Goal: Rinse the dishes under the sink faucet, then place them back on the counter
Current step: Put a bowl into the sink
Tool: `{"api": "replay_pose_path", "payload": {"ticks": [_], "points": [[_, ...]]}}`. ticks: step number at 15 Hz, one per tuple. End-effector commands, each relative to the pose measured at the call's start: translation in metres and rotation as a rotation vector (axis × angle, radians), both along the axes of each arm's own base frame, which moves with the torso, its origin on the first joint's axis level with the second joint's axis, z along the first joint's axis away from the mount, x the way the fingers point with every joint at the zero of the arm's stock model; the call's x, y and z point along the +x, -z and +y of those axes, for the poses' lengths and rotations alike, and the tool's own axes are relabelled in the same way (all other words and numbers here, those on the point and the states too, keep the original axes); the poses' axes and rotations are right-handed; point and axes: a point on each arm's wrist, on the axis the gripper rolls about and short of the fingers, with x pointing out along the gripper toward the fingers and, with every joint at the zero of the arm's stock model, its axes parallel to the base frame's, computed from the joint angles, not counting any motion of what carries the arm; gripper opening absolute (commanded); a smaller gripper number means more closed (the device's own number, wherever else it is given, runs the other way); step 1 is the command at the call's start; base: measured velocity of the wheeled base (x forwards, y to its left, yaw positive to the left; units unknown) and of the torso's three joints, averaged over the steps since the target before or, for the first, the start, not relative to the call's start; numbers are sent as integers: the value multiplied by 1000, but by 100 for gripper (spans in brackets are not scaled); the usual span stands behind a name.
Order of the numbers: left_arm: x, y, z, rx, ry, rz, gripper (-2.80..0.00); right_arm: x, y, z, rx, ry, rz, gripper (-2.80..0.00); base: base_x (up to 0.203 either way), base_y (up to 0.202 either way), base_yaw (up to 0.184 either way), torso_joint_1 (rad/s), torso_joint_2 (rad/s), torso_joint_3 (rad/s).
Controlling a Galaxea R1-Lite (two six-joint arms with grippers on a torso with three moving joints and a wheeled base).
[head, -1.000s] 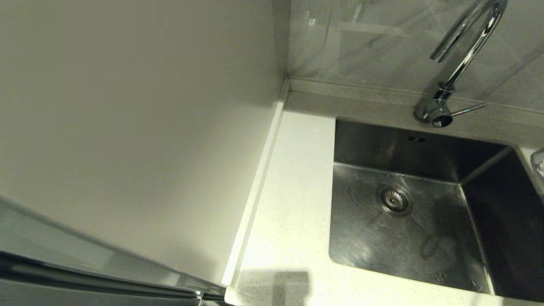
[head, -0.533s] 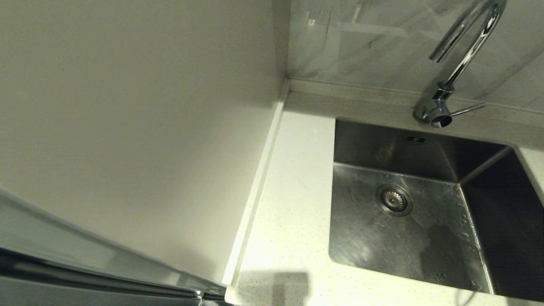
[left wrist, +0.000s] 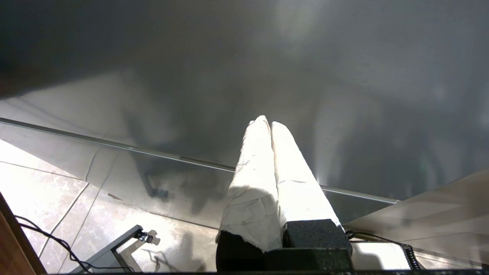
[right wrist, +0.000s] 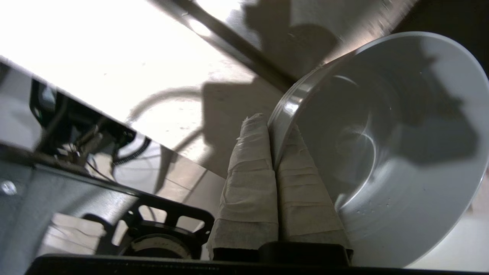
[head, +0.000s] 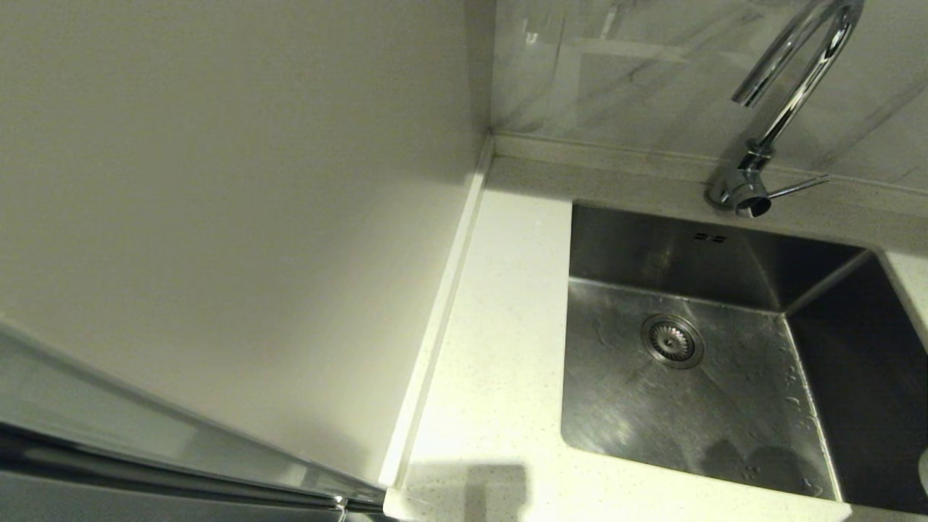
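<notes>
My right gripper (right wrist: 272, 126) is shut on the rim of a pale grey bowl (right wrist: 401, 152), one finger inside and one outside. The bowl is tilted on edge, with small water drops inside. A pale curved sliver (head: 924, 470) at the head view's right edge, by the sink's front right corner, looks like its rim. The steel sink (head: 638, 420) holds only wet streaks around its drain strainer (head: 672, 341). No water runs from the chrome faucet (head: 790, 94), and its lever (head: 797, 187) points right. My left gripper (left wrist: 267, 123) is shut and holds nothing, low before a dark cabinet front.
The white speckled counter (head: 500, 348) runs along the sink's left side, with a low upstand (head: 435, 326) against the plain beige wall panel (head: 217, 217). A grey tiled wall (head: 616, 72) stands behind the faucet. Floor tiles and cables show under both wrists.
A pale object at the sink's back right edge has left that spot. The shadow on the sink floor has slid toward the front edge, and a pale sliver now shows low at the right border.
</notes>
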Motion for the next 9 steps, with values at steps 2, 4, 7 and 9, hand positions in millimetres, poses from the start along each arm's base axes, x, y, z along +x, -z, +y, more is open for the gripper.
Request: {"api": "replay_pose_path", "payload": {"ticks": [2,4,7,9], "points": [[0,0,0,1,-1,-4,-280,13,23,12,26,-209,63,-280,0,0,0,0,0,0],[0,0,0,-1,0,-4,-280,39,40,17,83,-313,136,-280,0,0,0,0,0,0],[0,0,0,-1,-1,-4,-280,82,54,23,107,-404,140,-280,0,0,0,0,0,0],[0,0,0,-1,0,-4,-280,110,51,28,91,-444,101,-280,0,0,0,0,0,0]]}}
